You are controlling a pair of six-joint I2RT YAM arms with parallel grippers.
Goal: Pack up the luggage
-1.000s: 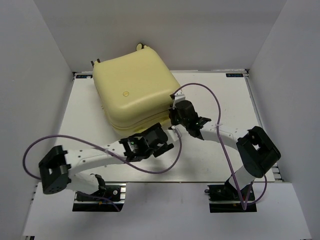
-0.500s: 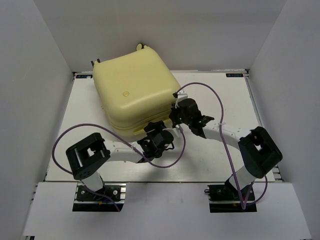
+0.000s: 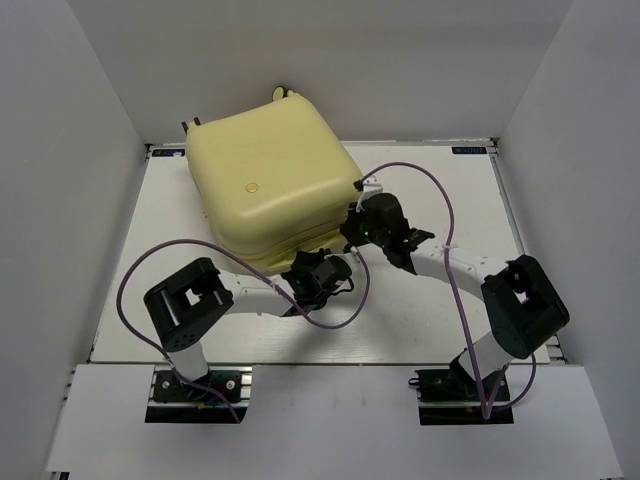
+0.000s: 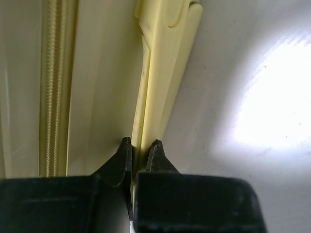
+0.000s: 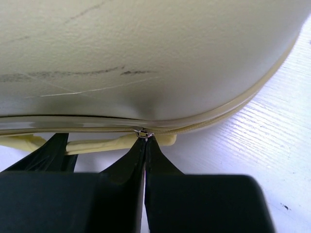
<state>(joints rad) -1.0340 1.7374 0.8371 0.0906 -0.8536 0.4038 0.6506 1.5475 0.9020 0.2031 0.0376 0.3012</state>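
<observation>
Nearly done, I judge | luggage (image 3: 265, 190) closed, far-left on tabletop (image 3: 450, 190) | left claw (image 4: 140, 145) pinching yellow carry handle (image 4: 165, 73) | right claw (image 5: 145, 138) clenched, tips touching zipper slider (image 5: 144, 133) | remaining: finish zipping; zipped extent unclear

Fixed downward view from high behind; both wrist views close on the shared near seam of the luggage (image 3: 265, 190).

Both arms reach forward, left claw (image 4: 138, 151) pinched narrow, right claw (image 5: 145, 141) pressed fully together.
</observation>
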